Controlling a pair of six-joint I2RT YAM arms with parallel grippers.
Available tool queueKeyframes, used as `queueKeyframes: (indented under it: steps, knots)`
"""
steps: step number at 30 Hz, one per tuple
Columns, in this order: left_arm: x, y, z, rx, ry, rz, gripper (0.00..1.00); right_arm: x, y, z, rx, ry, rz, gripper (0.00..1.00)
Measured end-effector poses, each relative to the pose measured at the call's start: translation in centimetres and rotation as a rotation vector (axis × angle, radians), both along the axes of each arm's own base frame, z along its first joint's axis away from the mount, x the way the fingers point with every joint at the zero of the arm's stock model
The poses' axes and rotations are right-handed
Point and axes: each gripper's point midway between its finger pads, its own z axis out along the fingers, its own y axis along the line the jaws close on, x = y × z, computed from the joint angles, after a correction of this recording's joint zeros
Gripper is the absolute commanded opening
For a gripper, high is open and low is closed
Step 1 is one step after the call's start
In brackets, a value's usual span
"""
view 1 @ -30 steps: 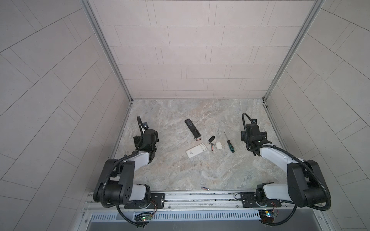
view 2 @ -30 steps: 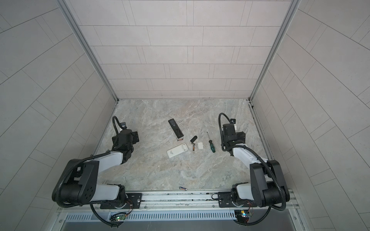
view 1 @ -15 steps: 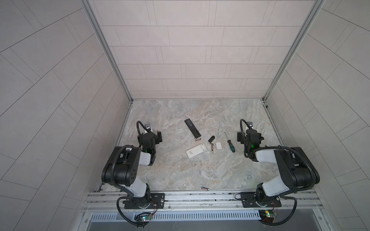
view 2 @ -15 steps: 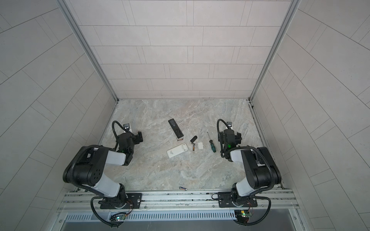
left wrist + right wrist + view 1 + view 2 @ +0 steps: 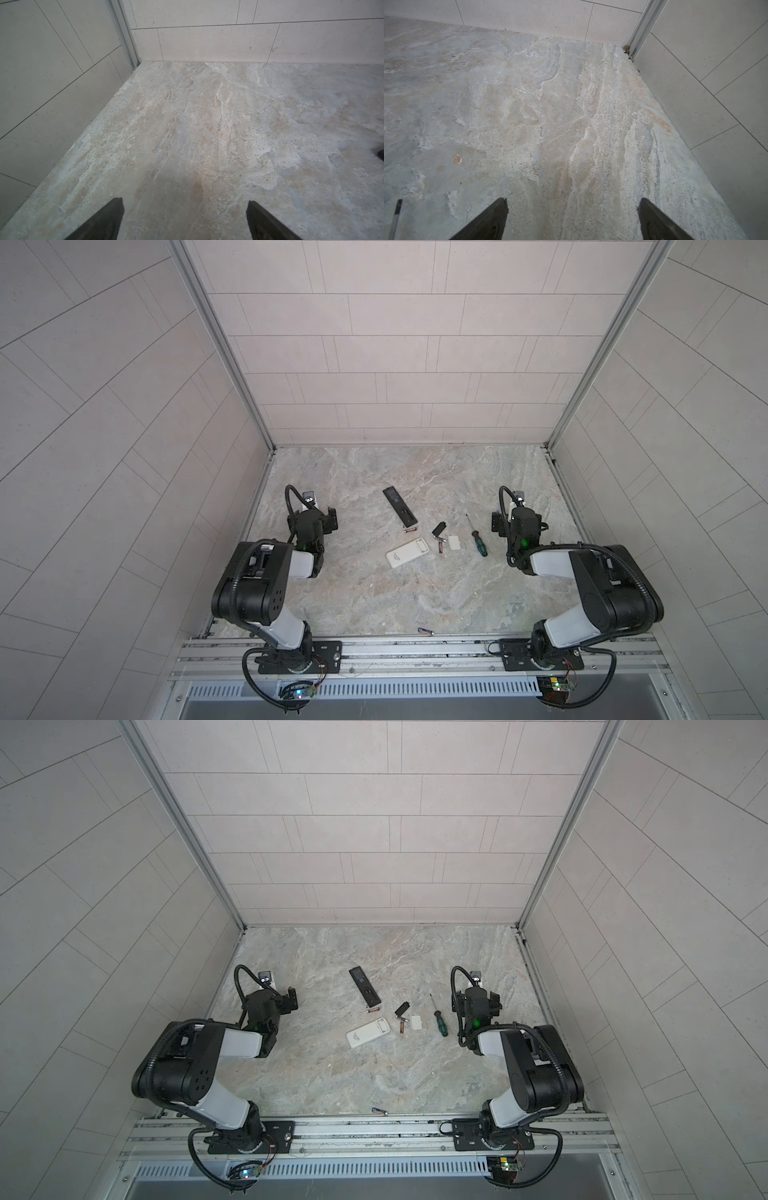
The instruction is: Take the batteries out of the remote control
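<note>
One of your batteries (image 5: pixel 424 630) is lying at the table's (image 5: pixel 374 593) front edge. The others are lying mid-surface between the white remote (image 5: pixel 406 558) and, farther back, the black remote (image 5: pixel 399 506). Your left gripper (image 5: pixel 185 205) and right gripper (image 5: pixel 572 199) are hovering spread wide, empty, near the side edges.

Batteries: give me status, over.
Left gripper, right gripper open, empty, off at the sides. Batteries lie loose by black remote and white remote; one stray battery near front rail. Green-handled screwdriver beside them, not blocking.
</note>
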Motion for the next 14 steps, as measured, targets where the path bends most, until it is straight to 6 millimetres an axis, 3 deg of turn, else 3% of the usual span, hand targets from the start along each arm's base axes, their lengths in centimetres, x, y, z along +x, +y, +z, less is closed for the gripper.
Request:
queueKeyframes:
  steps: [14]
  knots:
    - [0.0,0.0,0.0,0.0,0.0,0.0,1.0,0.27,0.03,0.32,0.001,-0.008,0.0,1.0]
